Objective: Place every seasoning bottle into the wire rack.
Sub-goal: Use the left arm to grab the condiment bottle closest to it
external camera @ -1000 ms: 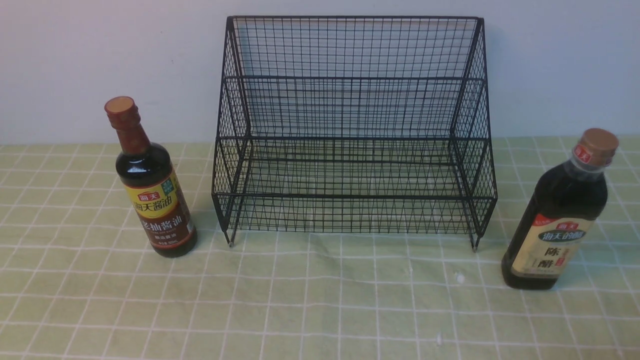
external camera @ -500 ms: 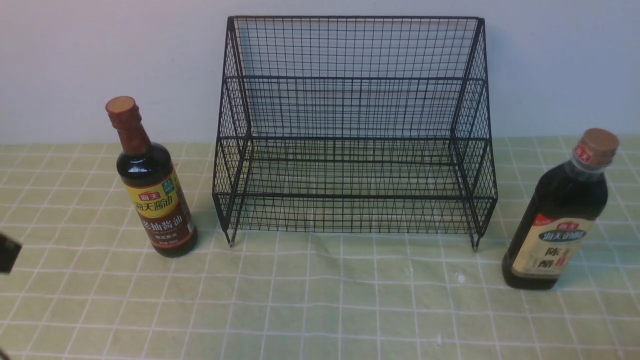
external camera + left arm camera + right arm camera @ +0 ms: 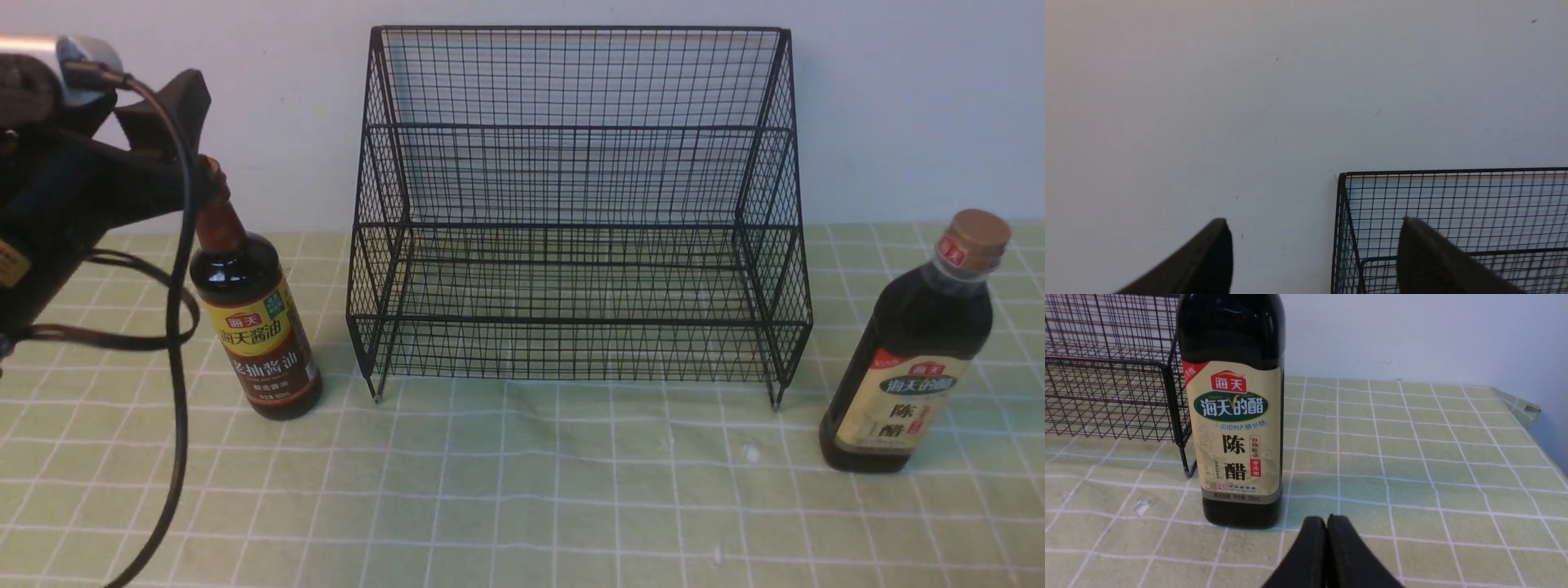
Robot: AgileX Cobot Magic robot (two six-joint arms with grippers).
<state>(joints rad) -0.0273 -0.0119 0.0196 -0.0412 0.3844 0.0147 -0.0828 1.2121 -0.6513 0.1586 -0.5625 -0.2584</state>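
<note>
Nearest us, right of the wire rack [image 3: 575, 220]: right gripper [image 3: 1327, 517], low over the counter [image 3: 522, 506]. Its jaws are pressed together, holding nothing and touching nothing. It sits on the near side of the larger bottle [image 3: 1233, 428], apart from it.

The larger bottle stands on the counter outside the rack, beyond the rack's right front foot and a little nearer to us. Long axis vertical, tan cap up, cream label turned toward the right gripper.

Left of the rack: the slim bottle [image 3: 257, 327] stands on the counter just beside the rack's left front foot, outside the mesh. Long axis upright, neck up, yellow and brown label facing our side.

Left gripper [image 3: 1313, 220] is well above the slim bottle's top. Its jaws are spread wide, and between them we see only the wall [image 3: 1208, 102] and the rack's upper left corner. From the front the gripper body covers the cap; we cannot tell whether it touches. Its cable [image 3: 175, 408] hangs down on the slim bottle's far side from the rack.

The rack is empty and stands against the wall.
</note>
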